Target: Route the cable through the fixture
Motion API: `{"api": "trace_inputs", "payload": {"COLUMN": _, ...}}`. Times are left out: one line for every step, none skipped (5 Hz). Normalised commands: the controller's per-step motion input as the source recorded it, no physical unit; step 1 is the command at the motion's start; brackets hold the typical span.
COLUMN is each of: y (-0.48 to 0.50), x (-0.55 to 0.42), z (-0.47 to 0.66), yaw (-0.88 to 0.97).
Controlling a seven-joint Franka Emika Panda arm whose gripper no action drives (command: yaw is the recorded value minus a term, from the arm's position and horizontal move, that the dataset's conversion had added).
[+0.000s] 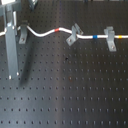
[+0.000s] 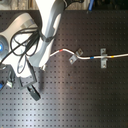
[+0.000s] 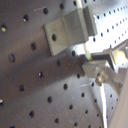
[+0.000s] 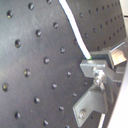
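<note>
The white cable [image 1: 42,34] snakes across the black board, with a red band [image 1: 56,30]. At the first exterior view's left it meets the top of the leftmost grey fixture [image 1: 22,34]; whether it sits in the slot I cannot tell. The gripper's long grey finger [image 1: 13,45] stands just left of that fixture. In both wrist views the gripper [image 3: 94,64] [image 4: 95,66] is shut on the cable [image 4: 75,27], with the fixture [image 3: 70,30] [image 4: 92,102] close beside the fingertips. In the second exterior view the arm hides this fixture.
Two more grey clips [image 1: 74,35] [image 1: 110,40] stand further right with the cable running through them, also seen as clips [image 2: 75,55] [image 2: 103,58] in the second exterior view. The robot arm [image 2: 45,25] and its black hoses fill the second exterior view's left.
</note>
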Motion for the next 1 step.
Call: {"api": "trace_inputs", "payload": {"y": 0.117, "x": -0.184, "z": 0.1, "yaw": 0.0}}
